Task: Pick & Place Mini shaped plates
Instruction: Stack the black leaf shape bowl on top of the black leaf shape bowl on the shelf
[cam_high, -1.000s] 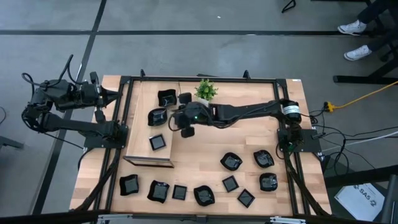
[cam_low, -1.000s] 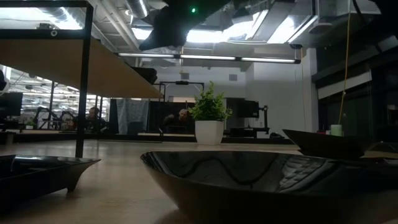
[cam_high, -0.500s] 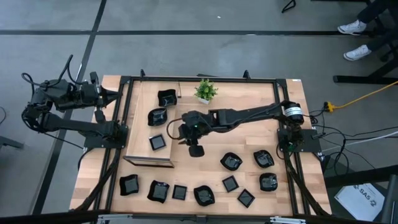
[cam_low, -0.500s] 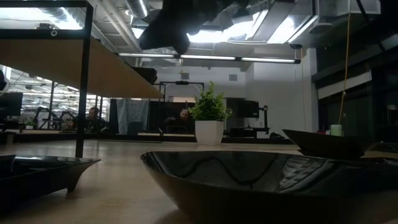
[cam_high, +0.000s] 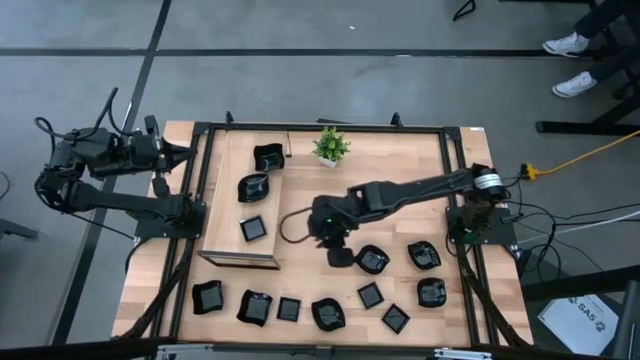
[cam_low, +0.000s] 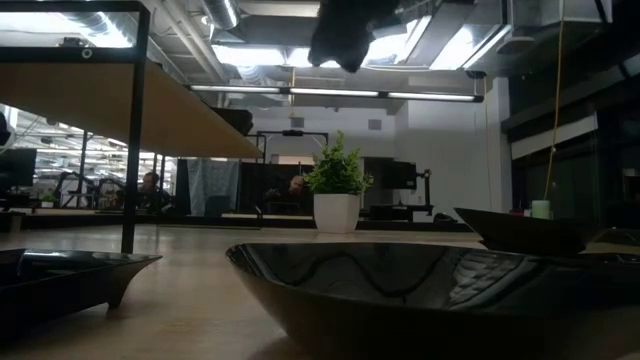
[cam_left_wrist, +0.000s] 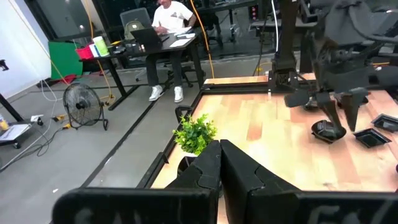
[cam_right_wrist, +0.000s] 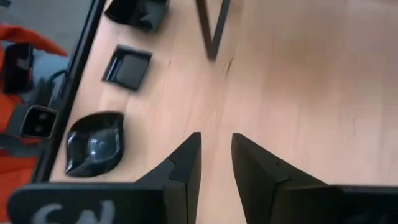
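Since a second ago the right gripper (cam_high: 340, 256) has swung from the upper middle of the high view, beside the potted plant (cam_high: 329, 144), down to the centre-right, where it now hangs just left of a rounded plate (cam_high: 372, 260). The other plates lie where they did.

Twelve mini shaped plates (cam_high: 326, 314) can be counted from above. Three lie on the raised wooden platform (cam_high: 237, 250) at centre-left: a wavy one (cam_high: 268, 156) uppermost, a rounded one (cam_high: 252, 187) below it, and a square one (cam_high: 253, 229) set at a slight angle to the platform edges. Four sit in a row along the lower left of the table (cam_high: 420, 165), and five are scattered at the lower right, two of them squares turned like diamonds. None has a marked long axis that can be read here.

The right gripper's jaws stand a little apart, a narrow gap of bare table showing between them in the right wrist view (cam_right_wrist: 214, 163), and they hold nothing. That view also takes in a rounded plate (cam_right_wrist: 94, 143) and a square one (cam_right_wrist: 127, 66) off to its left.

The left gripper (cam_high: 185, 152) waits at the upper left of the high view, beyond the table's edge, its jaws pressed together on nothing, as the left wrist view (cam_left_wrist: 219, 165) shows.
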